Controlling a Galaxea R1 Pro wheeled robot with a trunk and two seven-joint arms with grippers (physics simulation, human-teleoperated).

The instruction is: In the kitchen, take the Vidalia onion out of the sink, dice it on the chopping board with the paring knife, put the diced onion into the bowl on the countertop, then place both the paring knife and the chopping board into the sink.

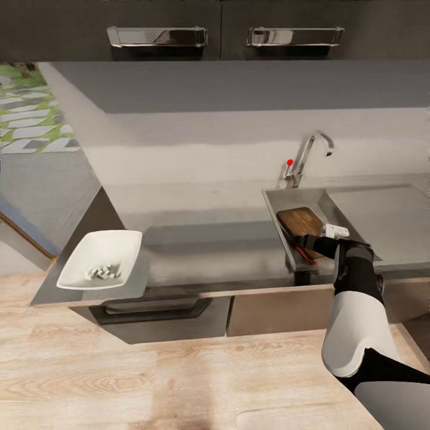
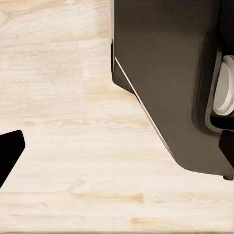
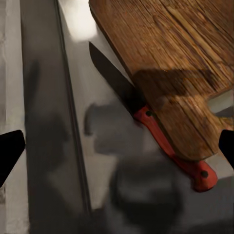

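Observation:
The brown chopping board (image 1: 300,221) lies tilted inside the grey sink (image 1: 276,200), and shows close up as chopping board (image 3: 165,58) in the right wrist view. Beside it on the basin floor rests the paring knife (image 3: 146,117), its dark blade along the board's edge; its red handle is also seen at paring knife (image 1: 306,256). My right gripper (image 1: 309,242) hangs open just above them, gripper (image 3: 117,151) holding nothing. The white bowl (image 1: 122,245) on the countertop (image 1: 209,239) holds small pale diced pieces (image 1: 103,273). The whole pink-red onion is out of view. My left gripper (image 2: 117,151) is open over the floor.
A chrome tap (image 1: 310,149) with a red dot stands behind the sink, and the flat drainboard (image 1: 382,221) lies to its right. Dark cabinets hang above the counter. Pale wooden floor (image 2: 63,122) lies below, with the robot's dark base (image 2: 165,73) close to the left gripper.

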